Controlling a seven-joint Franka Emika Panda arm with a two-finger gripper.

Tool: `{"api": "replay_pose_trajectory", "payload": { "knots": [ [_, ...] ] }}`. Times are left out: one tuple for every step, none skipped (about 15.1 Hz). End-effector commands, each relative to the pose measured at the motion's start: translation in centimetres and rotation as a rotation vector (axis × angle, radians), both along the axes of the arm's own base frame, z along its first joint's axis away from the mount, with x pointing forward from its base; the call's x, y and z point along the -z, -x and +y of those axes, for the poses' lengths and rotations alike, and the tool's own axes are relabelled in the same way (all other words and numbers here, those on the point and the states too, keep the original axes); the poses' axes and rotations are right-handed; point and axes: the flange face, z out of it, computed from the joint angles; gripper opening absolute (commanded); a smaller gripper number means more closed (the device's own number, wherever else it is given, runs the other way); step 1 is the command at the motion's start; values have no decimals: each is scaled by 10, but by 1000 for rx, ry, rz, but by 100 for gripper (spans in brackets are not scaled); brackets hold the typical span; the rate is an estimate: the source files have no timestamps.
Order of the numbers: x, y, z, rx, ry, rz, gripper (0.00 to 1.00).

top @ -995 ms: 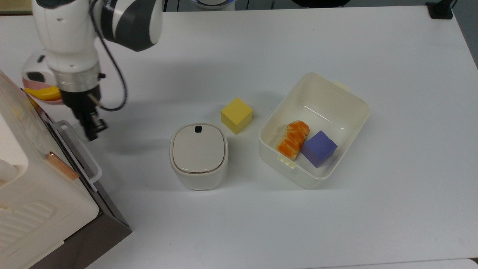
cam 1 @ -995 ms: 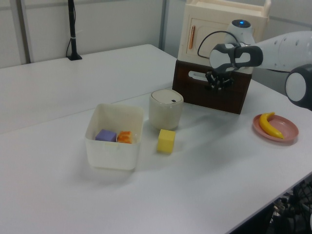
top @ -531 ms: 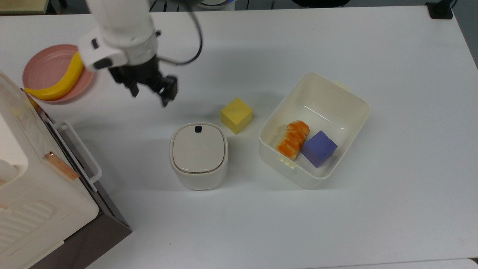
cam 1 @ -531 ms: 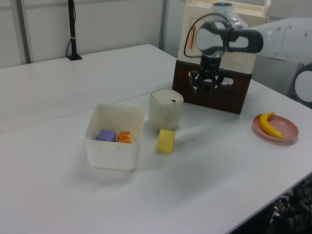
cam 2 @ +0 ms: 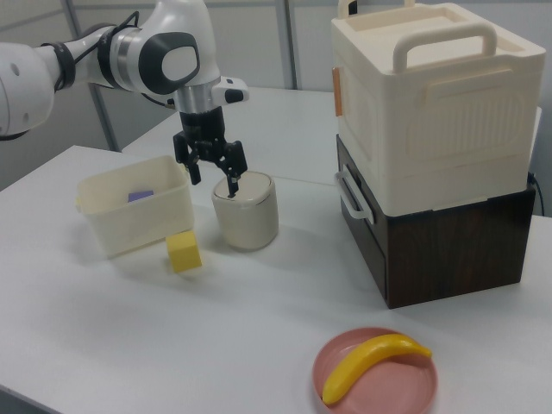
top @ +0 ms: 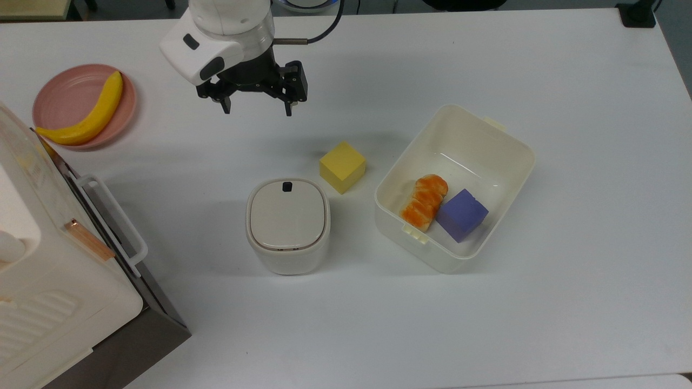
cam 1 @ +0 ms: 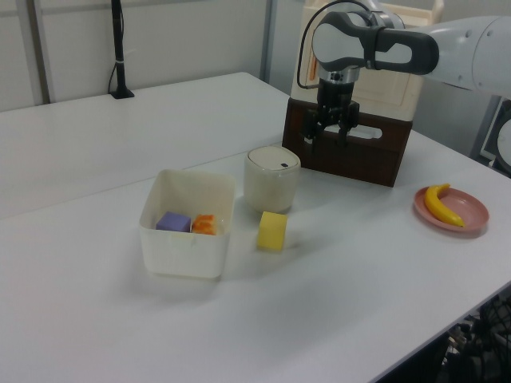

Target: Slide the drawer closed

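The drawer is the dark brown front with a white loop handle under the cream cabinet. In the right view its front lies flush with the dark base. My gripper hangs open and empty above the bare table, well away from the handle toward the top view's upper right. In the left view the gripper shows in front of the drawer's front. In the right view the gripper hovers high above the table, on the camera's side of the lidded container.
A cream lidded container stands mid-table beside a yellow cube. A white bin holds an orange piece and a purple cube. A pink plate with a banana lies near the cabinet.
My gripper has left the drawer handle, risen and swung toward the top view's upper right, turning as it went. The drawer and other objects have not moved.
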Motion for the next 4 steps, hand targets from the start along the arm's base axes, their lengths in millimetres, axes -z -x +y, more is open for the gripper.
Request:
{"api": "replay_pose_trajectory", "payload": {
  "knots": [
    [-9,9,-6,-18,-17,19,100],
    [-10,11,-7,-14,-17,30,100],
    [-10,11,-7,-15,-13,35,100],
    [-12,12,-8,-10,-11,33,100]
  ]
}}
